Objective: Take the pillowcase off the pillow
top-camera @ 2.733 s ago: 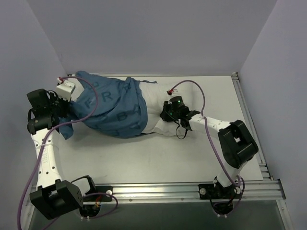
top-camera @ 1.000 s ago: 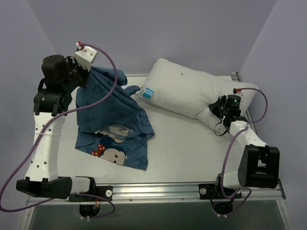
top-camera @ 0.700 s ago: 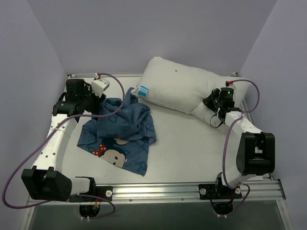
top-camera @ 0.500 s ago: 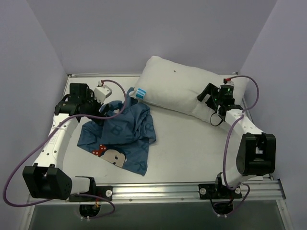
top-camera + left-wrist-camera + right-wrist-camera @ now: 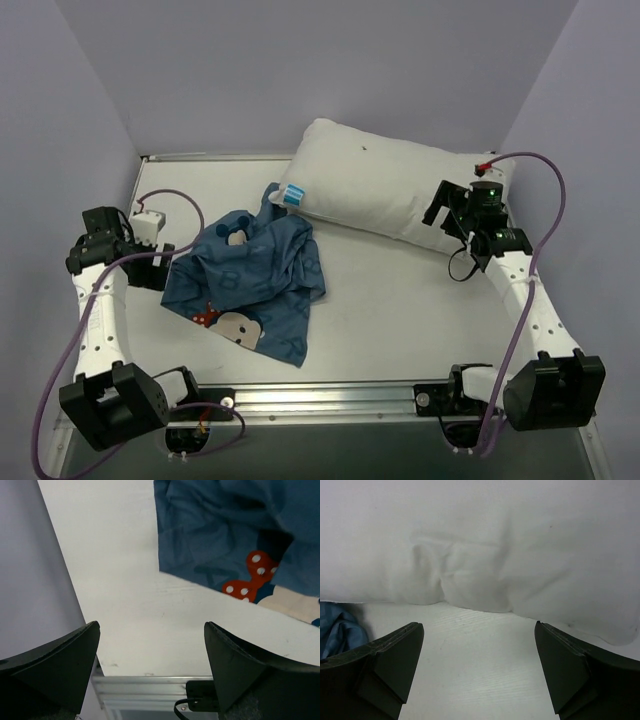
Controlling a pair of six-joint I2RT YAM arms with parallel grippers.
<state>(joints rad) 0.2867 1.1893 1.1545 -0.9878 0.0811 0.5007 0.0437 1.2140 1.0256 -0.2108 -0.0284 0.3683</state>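
Observation:
The blue pillowcase [image 5: 250, 280] lies crumpled on the left half of the table, a mouse face with a red bow facing up; its edge and bow [image 5: 250, 575] fill the upper right of the left wrist view. Apart from it, the bare white pillow [image 5: 385, 190] lies at the back, its blue-and-white tag [image 5: 293, 193] toward the case. My left gripper [image 5: 148, 272] [image 5: 151, 627] hangs open and empty just left of the pillowcase. In front of the pillow's [image 5: 485, 545] right end my right gripper [image 5: 443, 218] [image 5: 479, 625] is open too, holding nothing.
An aluminium rail [image 5: 330, 398] [image 5: 150, 685] runs along the near table edge between the arm bases. Purple walls close in the left [image 5: 30, 580], back and right sides. A corner of blue fabric [image 5: 337, 630] shows at the far left of the right wrist view.
Both grippers opened. The left one lowered and let go of the pillowcase, then drew back left. The right one released the pillow's right end and backed off; the pillow settled flat.

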